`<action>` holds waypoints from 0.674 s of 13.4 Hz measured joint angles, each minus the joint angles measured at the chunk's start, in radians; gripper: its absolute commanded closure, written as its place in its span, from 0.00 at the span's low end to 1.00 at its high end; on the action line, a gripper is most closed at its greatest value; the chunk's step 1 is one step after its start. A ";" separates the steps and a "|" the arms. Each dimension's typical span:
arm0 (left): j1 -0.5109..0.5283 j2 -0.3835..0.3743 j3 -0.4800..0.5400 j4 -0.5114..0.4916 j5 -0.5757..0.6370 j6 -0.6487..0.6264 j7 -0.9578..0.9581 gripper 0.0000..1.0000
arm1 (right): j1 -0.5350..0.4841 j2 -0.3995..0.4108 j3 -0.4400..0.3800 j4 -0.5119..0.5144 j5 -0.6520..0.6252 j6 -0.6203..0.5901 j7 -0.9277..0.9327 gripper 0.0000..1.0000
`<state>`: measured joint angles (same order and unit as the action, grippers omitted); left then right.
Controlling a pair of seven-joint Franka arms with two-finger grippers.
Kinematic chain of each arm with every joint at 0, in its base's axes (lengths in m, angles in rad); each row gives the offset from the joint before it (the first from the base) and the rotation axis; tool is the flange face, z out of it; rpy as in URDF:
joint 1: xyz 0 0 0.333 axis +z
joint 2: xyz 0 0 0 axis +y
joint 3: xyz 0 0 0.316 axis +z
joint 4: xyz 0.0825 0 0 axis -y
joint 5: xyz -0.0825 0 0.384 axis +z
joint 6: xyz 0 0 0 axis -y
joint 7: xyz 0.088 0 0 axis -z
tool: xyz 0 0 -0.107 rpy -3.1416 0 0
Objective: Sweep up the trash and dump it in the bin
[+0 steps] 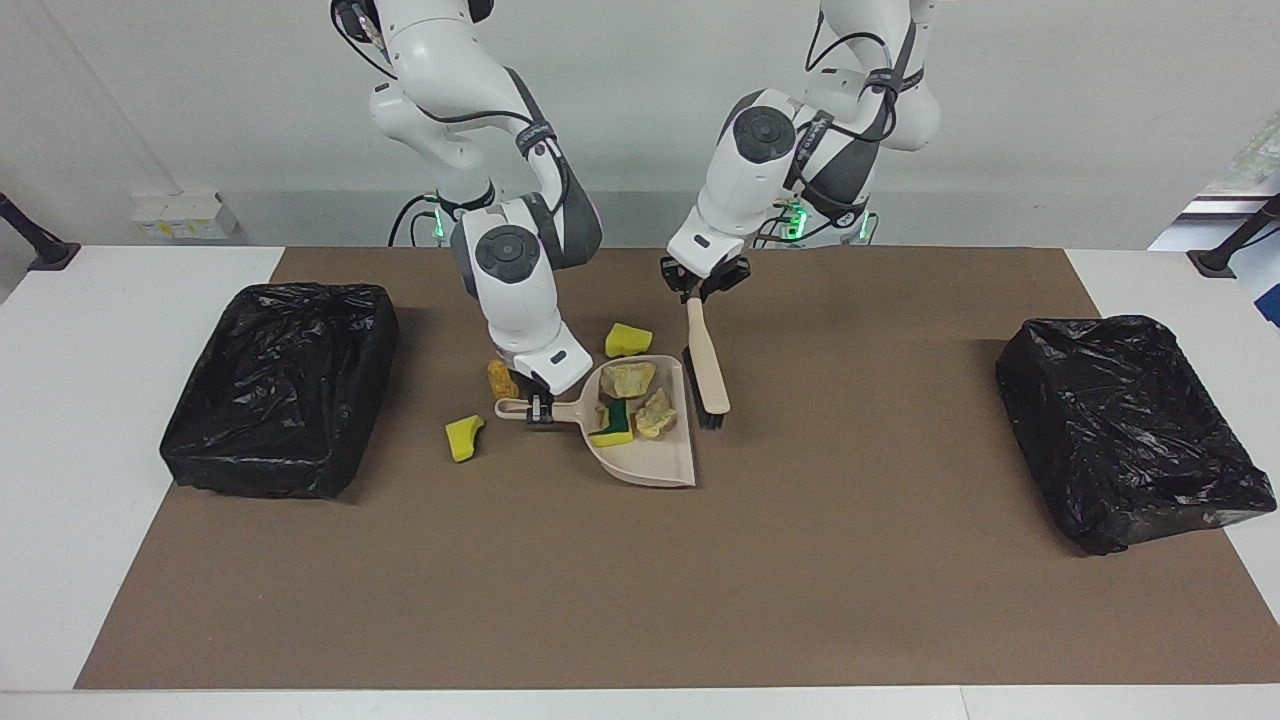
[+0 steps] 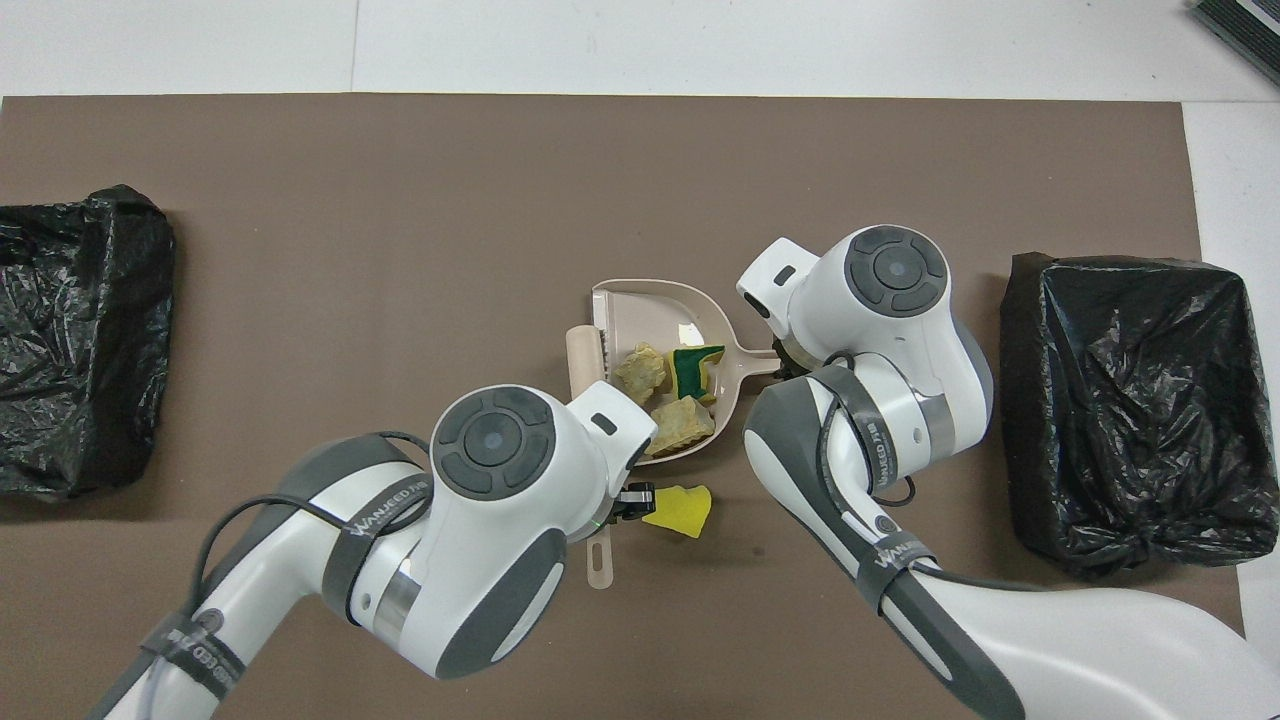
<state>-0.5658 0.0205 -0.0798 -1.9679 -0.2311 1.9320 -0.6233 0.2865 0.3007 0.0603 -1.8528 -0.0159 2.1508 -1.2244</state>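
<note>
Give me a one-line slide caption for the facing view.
Right gripper holds the dustpan with three scraps; left gripper holds the brush beside it.

We find a robotics lab, not a home or shop. Two white arms (image 1: 520, 270) are mounted at the edge of a white table (image 1: 90, 400) covered by a brown mat (image 1: 850, 600). The wall (image 1: 1050, 100) is bare and pale. Black-bagged bins (image 1: 285, 385) sit at either end of the mat, a staged layout. Cables (image 1: 405, 215) run by the arm bases.
</note>
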 measured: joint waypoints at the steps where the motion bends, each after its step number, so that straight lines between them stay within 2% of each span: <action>1: 0.023 -0.012 0.002 0.011 0.000 -0.022 0.000 1.00 | -0.013 -0.013 0.000 0.003 0.000 -0.009 -0.017 1.00; 5: 0.037 -0.052 0.013 0.018 0.000 -0.085 -0.048 1.00 | -0.074 -0.098 -0.003 0.031 -0.001 -0.134 -0.125 1.00; 7: 0.018 -0.068 -0.001 0.004 0.000 -0.092 -0.205 1.00 | -0.083 -0.148 -0.004 0.029 -0.022 -0.212 -0.153 1.00; 9: -0.056 -0.072 -0.013 -0.031 -0.003 -0.075 -0.358 1.00 | -0.077 -0.186 0.000 0.002 -0.093 -0.259 -0.155 1.00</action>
<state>-0.6218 -0.0516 -0.0927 -1.9987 -0.2341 1.8573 -0.9818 0.2094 0.1151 0.0604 -1.8509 -0.1089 1.8922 -1.3789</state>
